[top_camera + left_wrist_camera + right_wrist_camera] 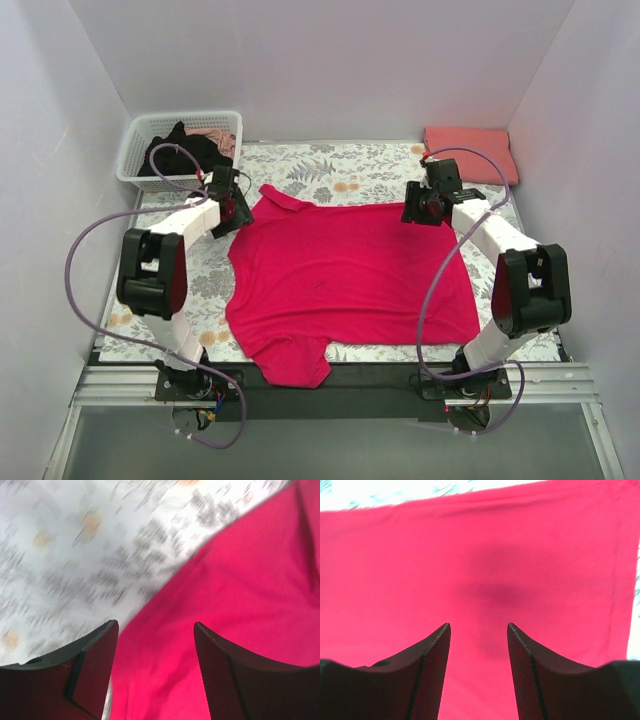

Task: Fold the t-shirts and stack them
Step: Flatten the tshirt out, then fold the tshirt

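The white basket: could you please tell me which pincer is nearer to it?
Left. The left pincer is just beside the basket, at the crimson shirt's edge; the right pincer is over the shirt's opposite side.

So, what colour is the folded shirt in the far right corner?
Folded shirt: salmon pink, clearest in top external view.

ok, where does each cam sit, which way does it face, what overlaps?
Top external: above and behind the robot, looking down and forward at the crimson t-shirt on the floral cloth; left arm and right arm show.
Left wrist: on that arm, looking down past the open left gripper at the shirt's edge and cloth.
Right wrist: same, past the open right gripper at mostly shirt.
Shared: all three see shirt and cloth.
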Controlling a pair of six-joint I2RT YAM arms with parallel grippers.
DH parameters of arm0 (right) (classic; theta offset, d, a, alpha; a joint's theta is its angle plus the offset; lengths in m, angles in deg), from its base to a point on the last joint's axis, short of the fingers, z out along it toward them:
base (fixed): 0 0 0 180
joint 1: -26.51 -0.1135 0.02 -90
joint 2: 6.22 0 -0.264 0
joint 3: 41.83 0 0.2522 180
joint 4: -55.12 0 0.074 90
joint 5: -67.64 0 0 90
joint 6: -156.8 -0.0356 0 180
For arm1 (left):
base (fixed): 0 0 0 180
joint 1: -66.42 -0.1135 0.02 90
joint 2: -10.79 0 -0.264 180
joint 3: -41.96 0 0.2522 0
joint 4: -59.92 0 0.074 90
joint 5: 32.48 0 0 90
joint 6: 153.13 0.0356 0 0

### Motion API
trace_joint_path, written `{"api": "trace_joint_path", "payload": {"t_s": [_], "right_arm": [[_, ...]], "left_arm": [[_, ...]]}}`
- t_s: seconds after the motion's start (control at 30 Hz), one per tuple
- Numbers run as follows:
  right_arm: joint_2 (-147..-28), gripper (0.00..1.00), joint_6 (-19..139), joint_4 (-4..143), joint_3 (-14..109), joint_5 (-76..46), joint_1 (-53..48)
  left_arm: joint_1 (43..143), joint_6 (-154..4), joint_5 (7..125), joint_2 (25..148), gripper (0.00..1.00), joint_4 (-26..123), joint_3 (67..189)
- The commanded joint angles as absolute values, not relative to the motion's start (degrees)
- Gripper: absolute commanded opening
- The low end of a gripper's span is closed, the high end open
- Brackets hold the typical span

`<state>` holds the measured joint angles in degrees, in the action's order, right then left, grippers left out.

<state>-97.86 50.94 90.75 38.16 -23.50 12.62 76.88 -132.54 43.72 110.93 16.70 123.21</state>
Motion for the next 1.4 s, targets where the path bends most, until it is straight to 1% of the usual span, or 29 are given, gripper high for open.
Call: {"api": "trace_joint_path", "payload": {"t_s": [0.0,0.1,0.27,0.5,0.67,0.77,0.87,0.9,1.0,1.03,1.17,1.33,1.37], "right_arm": [[-101.0,0.55,52.8,83.5,40.0,-22.8,14.4],[-104.6,0.55,54.0,83.1,42.7,-22.8,16.2],[-107.3,0.55,55.2,81.9,45.1,-20.9,17.9],[-111.4,0.56,57.0,81.0,47.1,-21.8,19.4],[-116.9,0.56,62.4,79.3,50.7,-22.0,20.6],[-119.9,0.58,64.9,79.3,54.1,-21.9,21.3],[-121.8,0.59,66.3,79.2,56.1,-22.4,22.0],[-122.0,0.60,66.6,79.2,56.6,-23.9,22.2],[-122.4,0.61,69.2,79.1,56.9,-24.8,23.0],[-122.4,0.61,69.5,79.1,57.0,-25.3,23.2],[-122.2,0.61,70.1,79.0,56.9,-25.1,25.2],[-122.5,0.61,70.0,78.6,57.5,-22.8,25.9],[-123.0,0.61,70.2,78.5,58.1,-22.8,27.6]], "left_arm": [[77.1,-127.0,45.4,115.7,0.60,23.4,128.4],[77.1,-126.1,45.4,119.4,0.60,23.8,132.3],[77.2,-125.4,43.7,124.0,0.59,24.5,134.8],[77.4,-124.5,43.1,126.5,0.58,24.2,132.9],[78.5,-123.6,40.7,128.7,0.55,23.3,132.4],[78.6,-123.4,39.9,129.2,0.50,22.8,132.0],[78.7,-123.2,39.9,129.3,0.42,22.5,131.7],[78.7,-123.0,39.9,129.3,0.37,22.4,131.7],[78.8,-122.5,40.4,129.3,0.25,22.3,131.7],[78.8,-122.4,40.6,129.4,0.16,22.3,131.7],[78.7,-121.8,41.0,129.7,0.00,21.9,132.2],[78.8,-121.3,40.7,129.6,0.00,22.0,132.5],[78.7,-121.1,40.4,129.5,0.00,22.1,132.5]]}}
